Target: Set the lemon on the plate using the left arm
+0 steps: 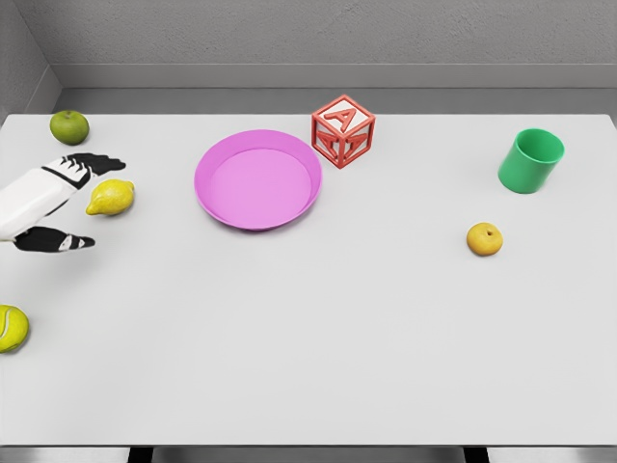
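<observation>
A yellow lemon [111,198] lies on the white table at the left, a short way left of the pink plate [258,217]. My left hand [85,201] comes in from the left edge with its black fingers [94,163] spread above the lemon and the thumb [58,241] below it. The hand brackets the lemon from the left, open, and I cannot tell whether it touches it. The plate holds nothing. The right arm is out of view.
A green apple [69,126] sits at the back left. A tennis ball [12,328] lies at the left edge. A red letter block [343,131] stands just right of the plate, toward the back. A green cup [530,161] and a small orange fruit [485,238] are at the right.
</observation>
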### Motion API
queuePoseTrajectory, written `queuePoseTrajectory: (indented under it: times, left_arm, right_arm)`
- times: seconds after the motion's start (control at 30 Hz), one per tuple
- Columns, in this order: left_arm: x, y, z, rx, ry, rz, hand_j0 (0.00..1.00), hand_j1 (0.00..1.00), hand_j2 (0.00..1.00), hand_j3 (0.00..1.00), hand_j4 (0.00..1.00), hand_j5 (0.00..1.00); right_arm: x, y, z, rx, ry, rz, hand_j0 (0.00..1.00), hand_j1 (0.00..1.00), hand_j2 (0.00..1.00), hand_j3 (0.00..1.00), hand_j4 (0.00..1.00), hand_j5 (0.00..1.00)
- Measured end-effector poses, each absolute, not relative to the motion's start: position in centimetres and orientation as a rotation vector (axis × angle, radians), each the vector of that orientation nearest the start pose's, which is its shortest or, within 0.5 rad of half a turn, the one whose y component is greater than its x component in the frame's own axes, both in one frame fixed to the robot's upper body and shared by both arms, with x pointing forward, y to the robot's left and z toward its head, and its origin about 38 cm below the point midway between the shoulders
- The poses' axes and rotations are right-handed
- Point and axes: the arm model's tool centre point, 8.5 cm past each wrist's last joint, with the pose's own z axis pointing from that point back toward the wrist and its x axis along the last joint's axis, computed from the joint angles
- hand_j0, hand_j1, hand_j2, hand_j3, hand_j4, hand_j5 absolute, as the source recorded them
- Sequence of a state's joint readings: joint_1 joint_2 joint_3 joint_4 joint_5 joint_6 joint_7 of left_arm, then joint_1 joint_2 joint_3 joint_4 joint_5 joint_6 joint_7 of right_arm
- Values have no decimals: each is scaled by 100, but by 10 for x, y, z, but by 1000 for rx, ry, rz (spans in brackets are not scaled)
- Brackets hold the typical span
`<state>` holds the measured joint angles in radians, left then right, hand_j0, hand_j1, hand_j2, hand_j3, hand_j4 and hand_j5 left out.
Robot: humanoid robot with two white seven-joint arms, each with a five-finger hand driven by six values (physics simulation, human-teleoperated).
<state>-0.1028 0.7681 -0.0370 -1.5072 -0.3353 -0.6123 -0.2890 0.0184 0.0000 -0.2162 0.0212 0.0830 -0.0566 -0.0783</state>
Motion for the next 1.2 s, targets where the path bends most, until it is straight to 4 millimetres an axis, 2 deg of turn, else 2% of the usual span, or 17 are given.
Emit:
queuePoseTrajectory:
  times: [0.2,0.43,0.63,0.8,0.9,1.0,1.1,1.17,1.2]
  left_arm:
    - [369,395,186,538,-1661,-1493,100,100,100,100,100,100]
    - [370,388,172,501,-1593,-1548,100,100,100,100,100,100]
    - [375,404,172,520,-1527,-1568,100,100,100,100,100,100]
    - [386,407,188,562,-1538,-1584,100,100,100,100,100,100]
    - [401,393,202,576,-1558,-1641,100,100,100,100,100,100]
    - [403,375,185,521,-1516,-1723,100,100,100,100,100,100]
    - [402,378,166,488,-1451,-1741,100,100,100,100,100,100]
    - [414,384,178,523,-1447,-1742,100,100,100,100,100,100]
    - [416,387,177,526,-1434,-1740,100,100,100,100,100,100]
  right_arm:
    - [-15,-277,-261,-167,-16,-134,100,100,100,100,100,100]
    - [-15,-277,-261,-167,-15,-133,100,100,100,100,100,100]
    - [-15,-277,-261,-167,-16,-133,100,100,100,100,100,100]
    - [-15,-277,-261,-167,-16,-133,100,100,100,100,100,100]
    - [-15,-277,-261,-167,-16,-133,100,100,100,100,100,100]
    - [-15,-277,-261,-167,-16,-133,100,100,100,100,100,100]
    - [-15,-277,-261,-167,-16,-133,100,100,100,100,100,100]
    - [-15,-277,-261,-167,-16,-133,100,100,100,100,100,100]
    - [-15,-277,-261,-167,-16,-133,100,100,100,100,100,100]
